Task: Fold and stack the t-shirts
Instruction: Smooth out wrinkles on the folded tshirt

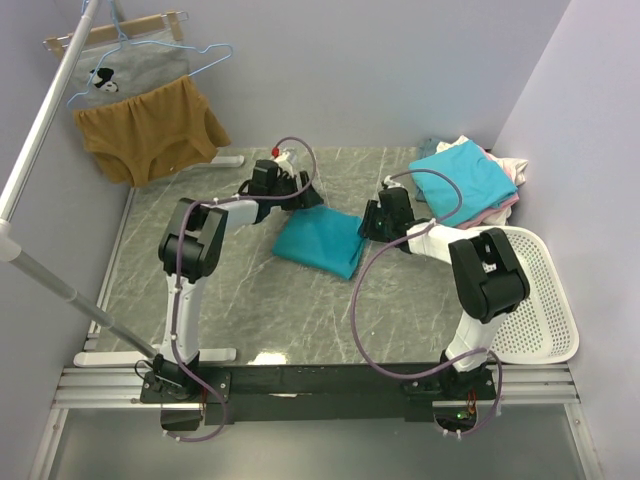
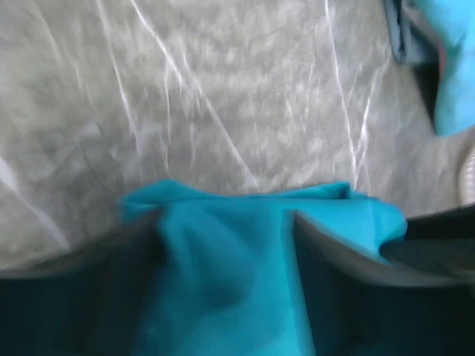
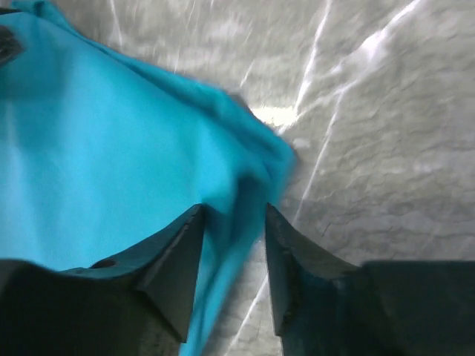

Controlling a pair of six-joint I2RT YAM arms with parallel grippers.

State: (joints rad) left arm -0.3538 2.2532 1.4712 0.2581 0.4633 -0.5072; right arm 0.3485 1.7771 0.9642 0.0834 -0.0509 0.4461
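Beyond the tabletop's [image 1: 300, 310] far left corner we see a mustard-brown garment [image 1: 150, 130] hanging, overlapping the lower part of a grey garment with a black-and-white print [image 1: 130, 72]. A wooden hanger [image 1: 120, 30] and a pale blue wire hanger [image 1: 205, 55] show above them. A metal pole [image 1: 45, 120] slants along the left edge. A white perforated tray [image 1: 535, 300] lies at the right edge, toward the near right corner.

place: robot lab test cell | rig: two robot arms [image 1: 190, 250] bolted to a metal rail [image 1: 320, 385] at the near edge of a marble-patterned desk [image 1: 250, 300] | enclosure: bare lilac walls [image 1: 380, 70] far, left and right | props: hung garments [image 1: 150, 130] far left, white perforated basket [image 1: 540, 300] right
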